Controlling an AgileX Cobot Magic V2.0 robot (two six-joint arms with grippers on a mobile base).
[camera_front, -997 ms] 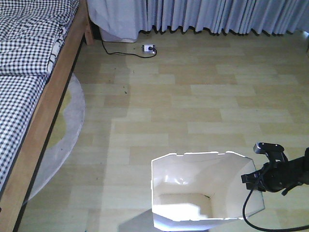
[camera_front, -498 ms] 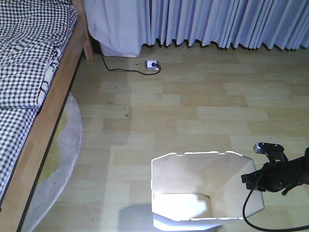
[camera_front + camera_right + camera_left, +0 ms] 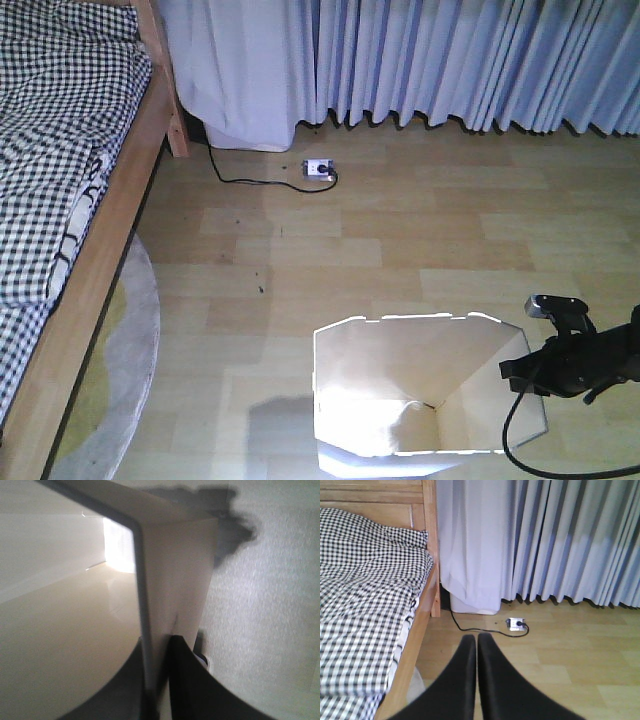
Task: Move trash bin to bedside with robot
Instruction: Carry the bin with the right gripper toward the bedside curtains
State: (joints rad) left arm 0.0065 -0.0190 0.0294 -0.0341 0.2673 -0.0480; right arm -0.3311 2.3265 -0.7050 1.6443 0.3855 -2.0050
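right gripper (image 3: 159,647): clamped on trash bin (image 3: 385,365) rim, 3 o'clock side
left gripper (image 3: 476,639): pinched together, empty
bed (image 3: 70,130): 10 o'clock

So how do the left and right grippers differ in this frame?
The left gripper is shut on nothing; the right gripper clamps the trash bin wall between its fingers. The left points toward the curtains and bed; the right faces the bin's edge. Both have black fingers.

trash bin (image 3: 65,625) wall, right gripper (image 3: 158,647) clamped astride it
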